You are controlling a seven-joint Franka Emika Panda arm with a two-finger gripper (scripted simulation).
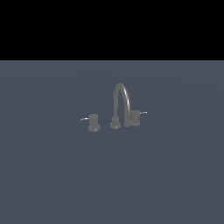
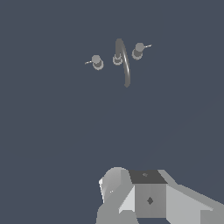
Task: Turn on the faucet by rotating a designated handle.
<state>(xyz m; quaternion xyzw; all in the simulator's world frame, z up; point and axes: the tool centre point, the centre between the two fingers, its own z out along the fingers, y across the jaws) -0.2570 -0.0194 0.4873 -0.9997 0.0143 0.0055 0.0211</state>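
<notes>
Plain dark grey-blue worktop, faucet upright, its two separate handles untouched, gripper well apart from it, jaws' state unclear; whole turn remains.

The exterior view looks from far off, level and slightly downward, with the faucet at frame centre. My wrist view looks steeply down from well above, and both share that faucet.
</notes>
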